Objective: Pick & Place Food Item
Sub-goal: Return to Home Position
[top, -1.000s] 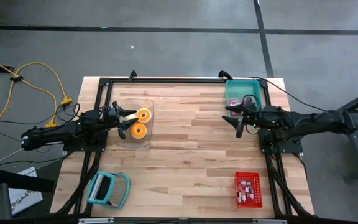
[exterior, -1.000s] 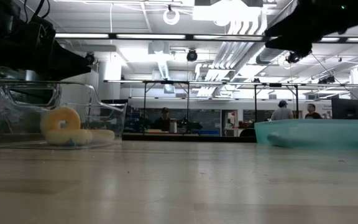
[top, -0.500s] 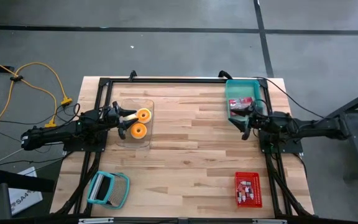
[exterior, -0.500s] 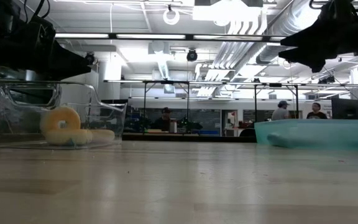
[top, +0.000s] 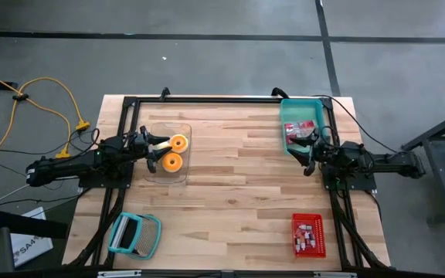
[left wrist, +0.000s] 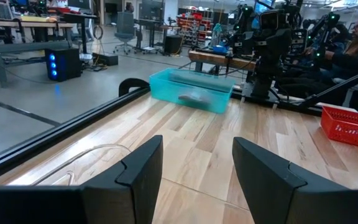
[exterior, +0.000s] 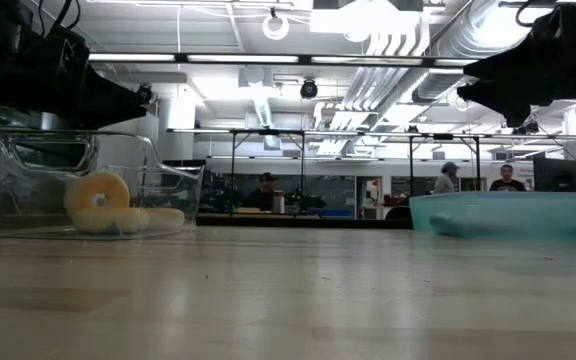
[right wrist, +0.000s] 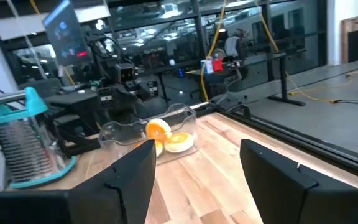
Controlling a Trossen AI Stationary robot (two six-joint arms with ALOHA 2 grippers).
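- Left gripper [top: 157,152]: at the left side of the table [top: 238,193], over the left part of the transparent bin [top: 184,130]. Left wrist view shows its two fingers [left wrist: 138,171] spread wide with nothing between them.
- Left gripper height: the low view shows only a dark mass of arm above the bin wall [exterior: 168,180]. It looks clear of the rim, but I cannot tell for certain.
- Right gripper [top: 301,154]: at the right side of the table, just beside the near end of the teal bin [top: 300,103]. In the low view it hangs high, well above the table top [exterior: 528,75].
- Right gripper fingers [right wrist: 135,168]: parted and empty in the right wrist view.
- Doughnuts: all inside the transparent bin. The high view resolves two orange-yellow rings, one toward the far side [top: 178,142] and one nearer [top: 171,161].
- Low view: one doughnut [exterior: 100,192] stands on edge, with paler ones lying flat beside it. Exact count is uncertain from here, likely three.
- Right wrist view across the table: an orange doughnut [right wrist: 158,129] leans over a pale one [right wrist: 179,142] in the bin [right wrist: 114,132].
- Teal bin holds some items; contents are not identifiable.
- Red basket [top: 294,232]: near right corner, small pale pieces inside.
- Teal box grater [top: 135,234]: near left corner.
- People [exterior: 265,190] visible in the room behind the table, well away from both arms.
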